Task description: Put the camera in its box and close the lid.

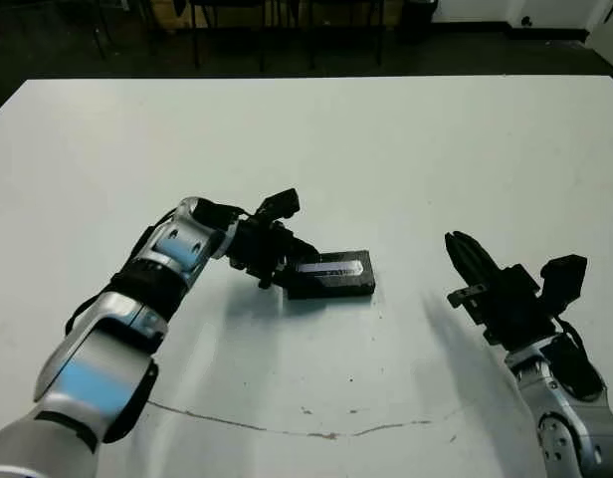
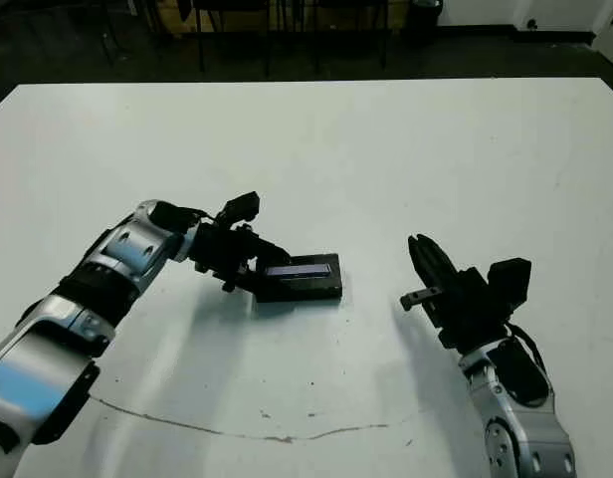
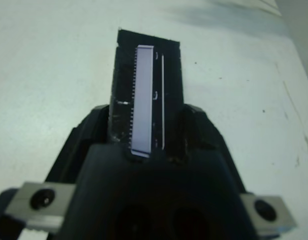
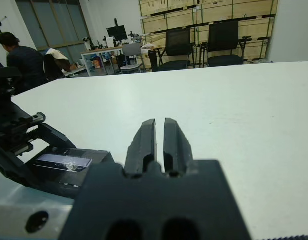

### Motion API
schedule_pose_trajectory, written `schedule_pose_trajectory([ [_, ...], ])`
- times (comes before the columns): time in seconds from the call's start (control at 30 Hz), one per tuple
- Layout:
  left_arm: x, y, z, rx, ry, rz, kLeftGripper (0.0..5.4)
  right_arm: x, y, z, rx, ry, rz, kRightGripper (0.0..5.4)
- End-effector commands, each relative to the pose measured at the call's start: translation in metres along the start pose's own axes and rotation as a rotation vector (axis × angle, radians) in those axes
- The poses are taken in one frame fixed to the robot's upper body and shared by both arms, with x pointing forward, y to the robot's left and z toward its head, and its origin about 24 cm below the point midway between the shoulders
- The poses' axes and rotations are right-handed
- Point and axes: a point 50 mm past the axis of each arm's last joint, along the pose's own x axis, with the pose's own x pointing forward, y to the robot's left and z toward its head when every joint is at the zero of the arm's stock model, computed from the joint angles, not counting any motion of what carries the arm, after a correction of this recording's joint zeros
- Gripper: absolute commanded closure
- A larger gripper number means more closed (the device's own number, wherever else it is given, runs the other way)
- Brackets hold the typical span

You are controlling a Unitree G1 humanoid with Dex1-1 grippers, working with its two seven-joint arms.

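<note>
1. Left gripper [image 1: 279, 267]: fingers clamped on the left end of the lid [image 1: 331, 269], one on each long side, as the left wrist view shows.
2. Lid: flat black panel with a silvery strip, lying on the box [image 1: 331, 290] near the middle of the white table [image 1: 386, 149]; the camera is not visible.
3. Right gripper [image 1: 466, 257]: fingers pressed narrowly together, holding nothing, hovering well apart to the right of the box.
4. Far background, right wrist view: a seated person [image 4: 21, 57] and chairs [image 4: 194, 42].
</note>
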Motion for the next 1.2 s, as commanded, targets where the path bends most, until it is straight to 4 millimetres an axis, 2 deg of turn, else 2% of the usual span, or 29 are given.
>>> schedule_pose_trajectory([
  [0.03, 0.033, -0.007, -0.008, -0.037, 0.026, -0.051, 2.72, -0.003, -0.003, -0.004, 0.009, 0.024, -0.015, 5.4],
  [0.27, 0.038, -0.009, -0.011, -0.02, 0.092, -0.059, 2.72, -0.004, -0.001, -0.002, 0.004, 0.023, -0.018, 5.4],
  [0.57, 0.027, -0.009, -0.016, 0.053, 0.157, -0.008, 2.72, -0.003, -0.002, -0.004, 0.006, 0.021, -0.009, 5.4],
  [0.83, 0.002, -0.008, -0.026, 0.166, 0.127, 0.041, 1.23, -0.003, 0.0, -0.002, -0.008, 0.02, -0.007, 5.4],
  [1.03, -0.02, -0.009, -0.037, 0.137, 0.134, 0.072, 0.13, -0.004, 0.001, -0.001, -0.011, 0.03, -0.009, 5.4],
  [1.2, -0.034, -0.012, -0.042, 0.132, 0.135, 0.084, 0.03, -0.003, 0.002, -0.002, -0.009, 0.037, -0.008, 5.4],
])
